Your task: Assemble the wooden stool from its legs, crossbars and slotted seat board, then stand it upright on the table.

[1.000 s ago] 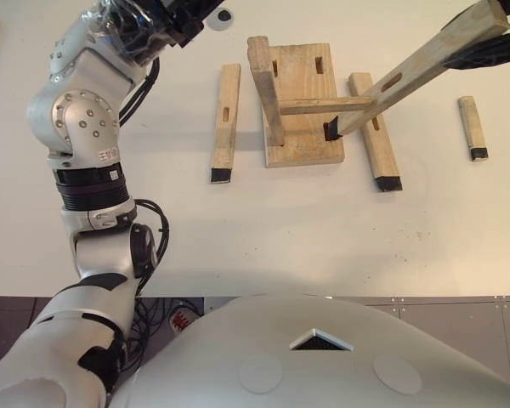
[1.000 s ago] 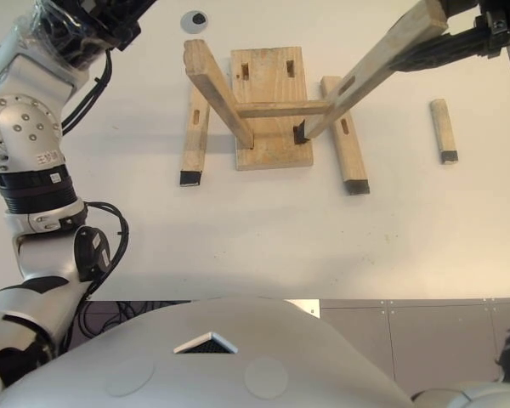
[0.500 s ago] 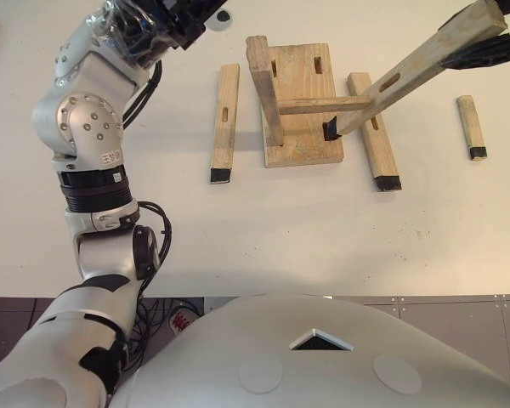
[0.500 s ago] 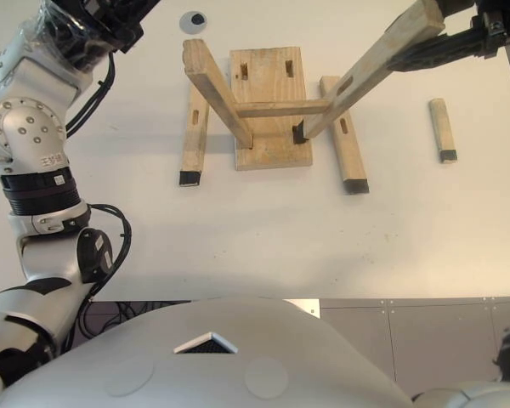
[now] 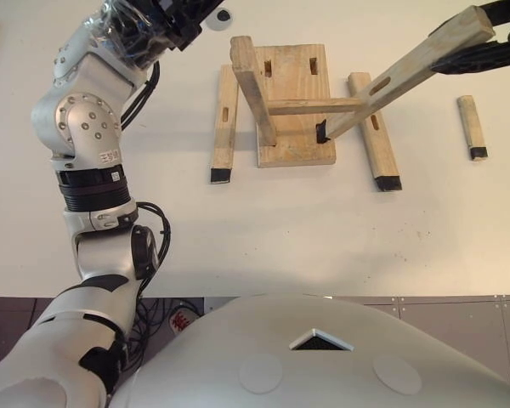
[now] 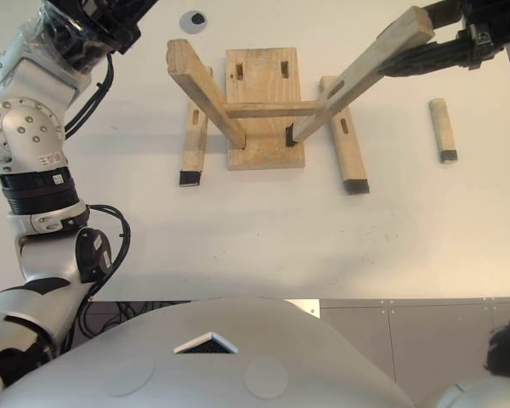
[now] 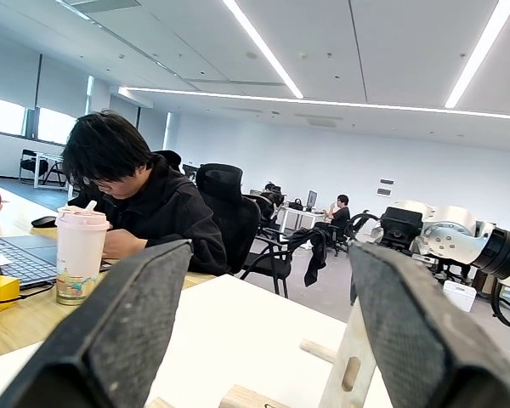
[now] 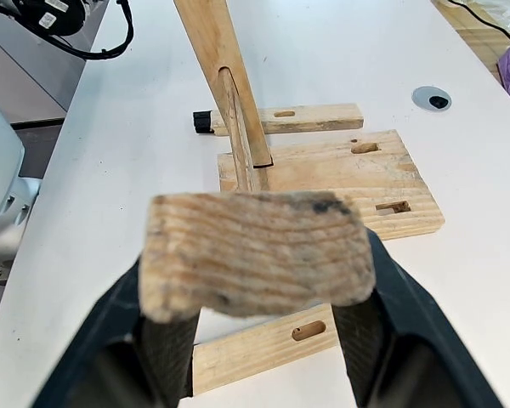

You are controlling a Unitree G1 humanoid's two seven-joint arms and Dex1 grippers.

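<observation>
Right wrist view: my right gripper (image 8: 255,274) clamps the top of the pale wooden leg (image 8: 253,242), whose long axis slants down to my left onto the slotted wooden seat board (image 8: 340,174).

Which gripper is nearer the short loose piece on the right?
Right: the right gripper holds a leg just beyond the short piece; left gripper hangs far across the table.
</observation>
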